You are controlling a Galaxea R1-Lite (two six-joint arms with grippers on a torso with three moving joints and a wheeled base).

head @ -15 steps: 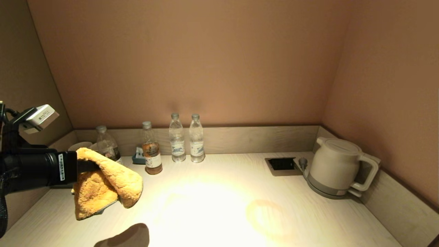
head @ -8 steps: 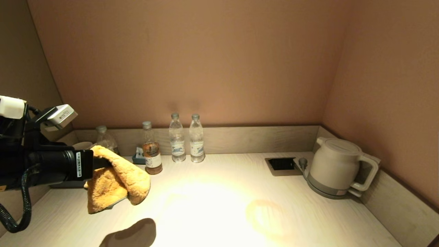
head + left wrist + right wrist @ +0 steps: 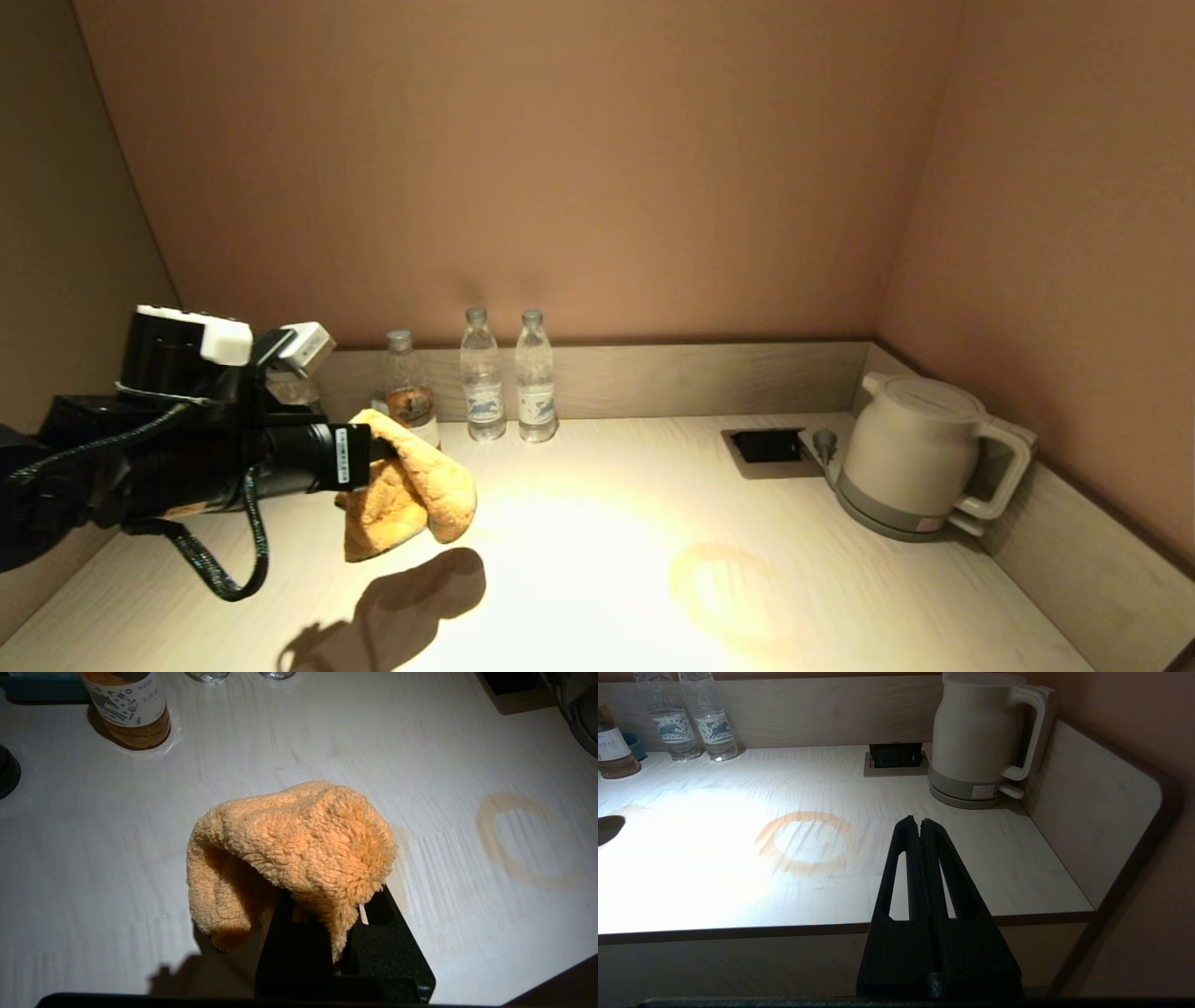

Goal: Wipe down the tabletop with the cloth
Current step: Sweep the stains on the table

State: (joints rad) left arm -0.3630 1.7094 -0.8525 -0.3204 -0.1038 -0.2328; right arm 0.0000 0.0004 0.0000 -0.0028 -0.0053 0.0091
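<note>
Cloth (image 3: 411,490) carried rightward and inward from the left edge, now hanging above the tabletop (image 3: 597,560) just before the tea bottle (image 3: 408,397).

Soft, light, floppy; pinched at one fold by the closed left gripper (image 3: 327,914). Ring stain (image 3: 724,583) well apart to the right, with open room between. Kettle (image 3: 920,457) and water bottles (image 3: 509,378) bordering rear. Right gripper (image 3: 920,826) closed, empty, parked off the front edge.

Fluffy orange cloth (image 3: 411,490) hangs above the pale wooden desk (image 3: 597,579), left side; three plastic bottles (image 3: 481,378) line the back wall behind it; the cream electric kettle (image 3: 920,455) sits far right, ring-shaped brown stain (image 3: 724,583) between.
</note>
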